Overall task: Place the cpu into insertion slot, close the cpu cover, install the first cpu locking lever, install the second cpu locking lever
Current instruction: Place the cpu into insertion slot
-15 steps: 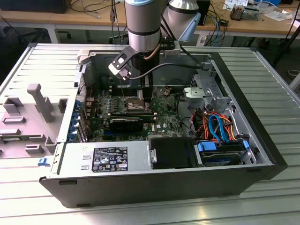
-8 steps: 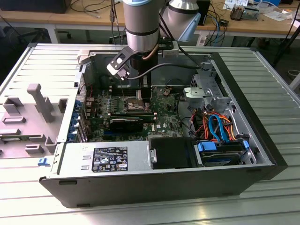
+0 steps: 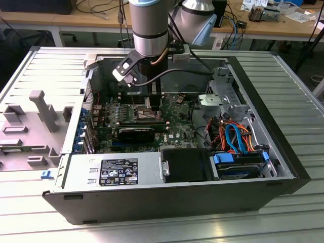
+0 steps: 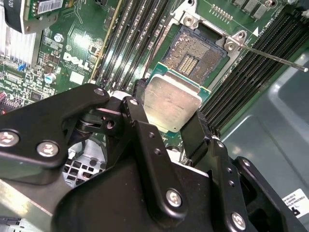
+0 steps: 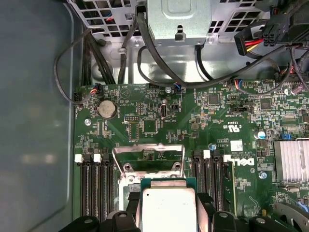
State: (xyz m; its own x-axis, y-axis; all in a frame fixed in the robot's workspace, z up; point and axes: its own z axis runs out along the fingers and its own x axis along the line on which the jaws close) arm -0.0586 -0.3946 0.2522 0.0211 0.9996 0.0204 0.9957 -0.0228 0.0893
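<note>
Pinching the cpu [image 4: 173,99] by two opposite edges, the hand [image 4: 169,115] has its black fingers [image 4: 136,108] pressed against the chip's green border, with the dull silver top facing the camera in both wrist views. In the first wrist view the hand [image 5: 168,209] and the cpu [image 5: 168,207] sit in front of the lower part of the socket area.

In the second wrist view the insertion slot [image 4: 195,55] lies just beyond the chip. Its dark centre and its field of fine contacts are uncovered, so the cpu is not seated. The chip overlaps the near edge of the slot, and whether it touches the rim cannot be told.

The cpu cover [image 5: 147,148] stands raised on the far side of the chip, and the green motherboard [image 5: 154,111] shows through its square window. One thin locking lever [image 4: 275,58] sticks out from a corner of the slot's silver frame, unlatched, and passes over the black memory slots [image 4: 140,34] on that side. More memory slots [image 5: 94,188] flank the socket in the first wrist view, and a round coin battery [image 5: 106,108] sits further up the board.

In the exterior view the arm [image 3: 149,25] reaches straight down into the open computer case [image 3: 283,152], which lies on its side on a ribbed metal table [image 3: 304,66].
</note>
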